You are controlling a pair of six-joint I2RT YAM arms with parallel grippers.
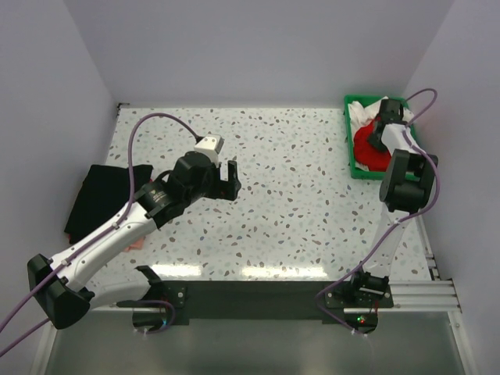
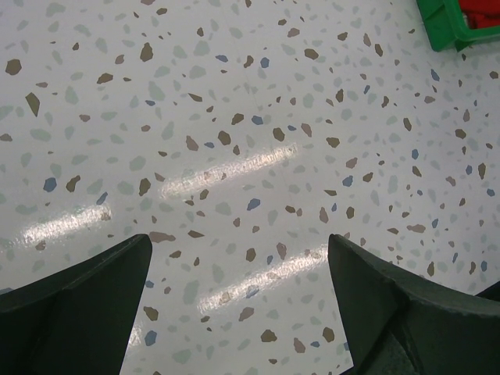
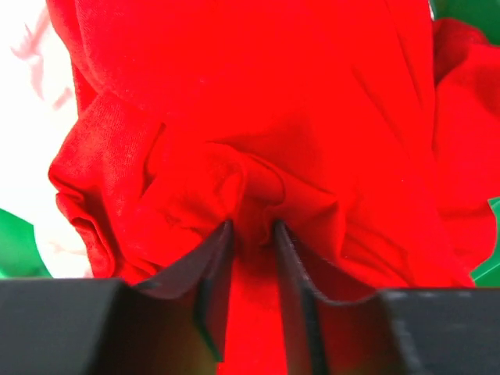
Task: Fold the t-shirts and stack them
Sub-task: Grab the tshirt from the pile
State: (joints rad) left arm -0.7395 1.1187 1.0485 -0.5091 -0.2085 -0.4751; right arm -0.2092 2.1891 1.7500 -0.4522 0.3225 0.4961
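Where right gripper [image 3: 251, 226] pinches, red t-shirt [image 3: 234, 94] bunches (creased).

No text, label, brand or number can be read anywhere.

You have one high overview and two close wrist cameras.
Your top camera looks down from high at 6 o'clock, facing 12, over the table [image 1: 297, 195]. Your left wrist camera hangs well above that table and catches a corner of the green tray [image 2: 445, 27] at 1 o'clock. The overview shows that tray at 2 o'clock. Your right wrist camera sits right against the red shirt [image 3: 258, 117] inside it.
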